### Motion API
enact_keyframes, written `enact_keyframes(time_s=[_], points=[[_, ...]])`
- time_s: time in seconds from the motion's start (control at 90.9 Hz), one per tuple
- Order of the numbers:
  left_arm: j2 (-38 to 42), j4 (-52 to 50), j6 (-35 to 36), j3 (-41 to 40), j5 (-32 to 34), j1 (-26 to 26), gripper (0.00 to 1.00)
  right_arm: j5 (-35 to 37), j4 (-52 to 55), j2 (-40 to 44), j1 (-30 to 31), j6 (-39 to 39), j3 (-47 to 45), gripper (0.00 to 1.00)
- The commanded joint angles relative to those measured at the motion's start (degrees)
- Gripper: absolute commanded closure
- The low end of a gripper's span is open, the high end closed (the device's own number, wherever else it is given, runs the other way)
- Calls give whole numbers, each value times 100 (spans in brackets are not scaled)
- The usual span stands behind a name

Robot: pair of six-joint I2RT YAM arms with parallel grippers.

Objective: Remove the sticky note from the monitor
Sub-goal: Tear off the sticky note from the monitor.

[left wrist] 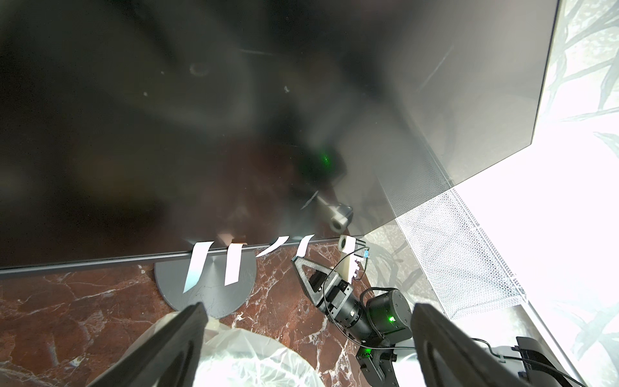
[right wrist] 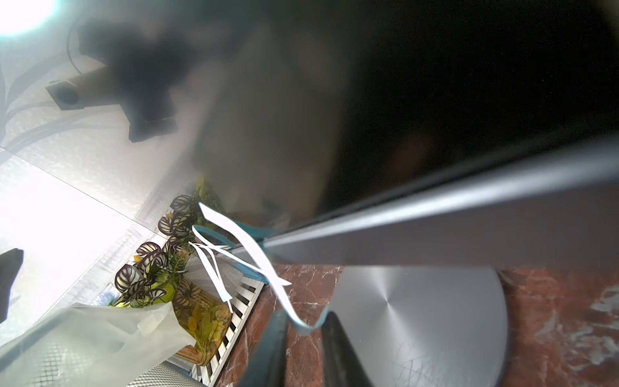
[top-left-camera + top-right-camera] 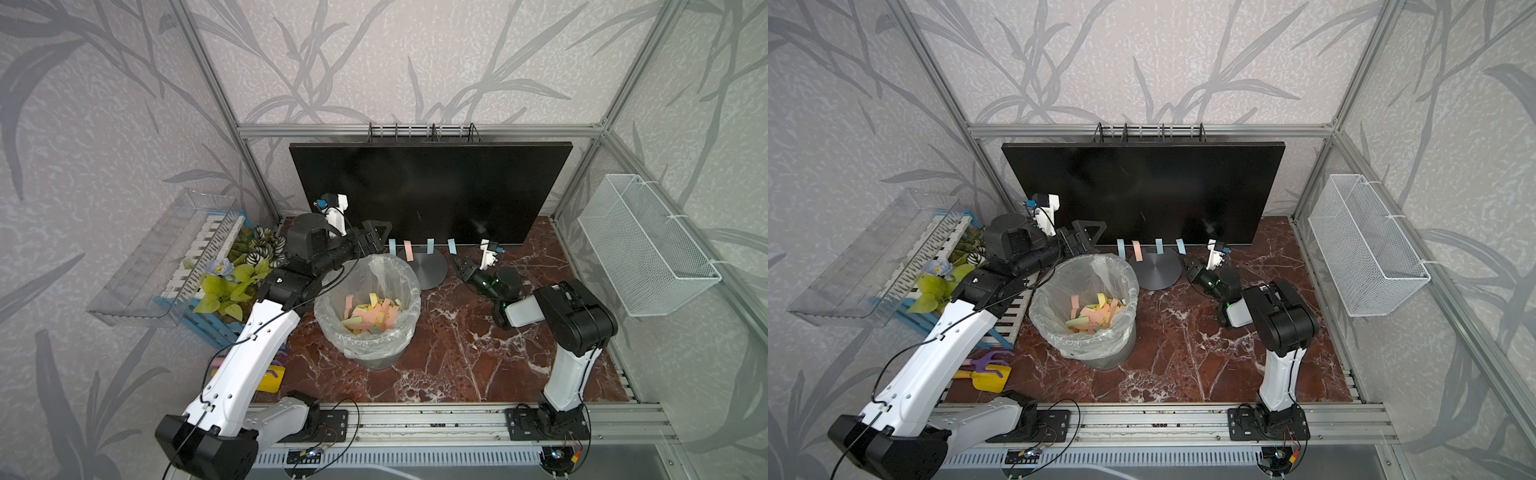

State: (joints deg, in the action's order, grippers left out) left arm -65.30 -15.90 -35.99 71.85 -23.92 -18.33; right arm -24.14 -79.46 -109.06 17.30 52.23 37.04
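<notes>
The left hand (image 3: 380,237) gapes wide at 12 o'clock of the bin (image 3: 320,307), while we think the narrowed right hand (image 2: 304,321) pinches the sticky note (image 2: 249,247) hanging from the 6 o'clock edge of the monitor (image 3: 428,191).

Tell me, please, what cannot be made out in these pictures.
- Whether the right end effector pinches the sticky note: right wrist view, the note's curled end hides contact.
- Monitor stand neck: both top views, hidden behind the screen.
- Bin bottom: both top views, buried under discarded notes.
</notes>
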Motion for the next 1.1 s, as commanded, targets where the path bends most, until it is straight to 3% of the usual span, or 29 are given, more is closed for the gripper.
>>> enact_keyframes(time_s=[0.0, 0.286, 0.638, 0.924, 1.012, 1.089], points=[[146, -19, 100, 37, -9, -14, 0, 120, -63, 87, -34, 104, 138, 88], [175, -5, 117, 1, -2, -20, 0, 136, -61, 210, -25, 81, -133, 100], [173, 1, 123, 8, 2, -18, 0, 109, -61, 500, 137, 55, -569, 100], [274, 39, 123, -8, 91, -15, 0, 179, 31, 1905, 587, 325, -1213, 100], [334, 50, 113, -12, 176, -17, 0, 88, 747, 2509, 762, 205, -1082, 100], [414, 26, 74, -41, 373, -19, 0, -12, 2082, 3241, 1017, -315, -704, 100]])
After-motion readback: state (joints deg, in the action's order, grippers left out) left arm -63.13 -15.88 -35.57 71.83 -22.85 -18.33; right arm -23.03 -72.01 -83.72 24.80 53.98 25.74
